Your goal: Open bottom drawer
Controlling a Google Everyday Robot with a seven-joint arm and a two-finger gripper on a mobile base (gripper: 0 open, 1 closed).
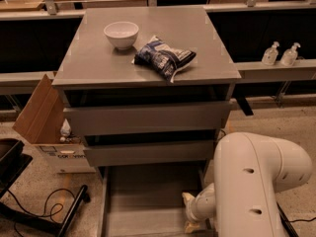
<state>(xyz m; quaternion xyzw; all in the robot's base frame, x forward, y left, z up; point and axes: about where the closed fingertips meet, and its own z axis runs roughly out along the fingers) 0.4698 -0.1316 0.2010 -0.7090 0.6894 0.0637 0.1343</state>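
The bottom drawer [143,201] of the grey cabinet is pulled well out toward me, showing its wide, shallow, plain grey inside. Its front edge runs out of the bottom of the view. My gripper [190,212] is at the drawer's right side near its front, low in the view, below the white arm [256,181]. The upper drawer front [148,117] and middle drawer front [148,153] stand slightly out from the cabinet.
On the cabinet top [89,58] sit a white bowl [121,34] and a blue snack bag [164,57]. An open cardboard box [44,122] stands on the floor at left, with cables [34,214]. Two sanitizer bottles [281,53] stand on a ledge at right.
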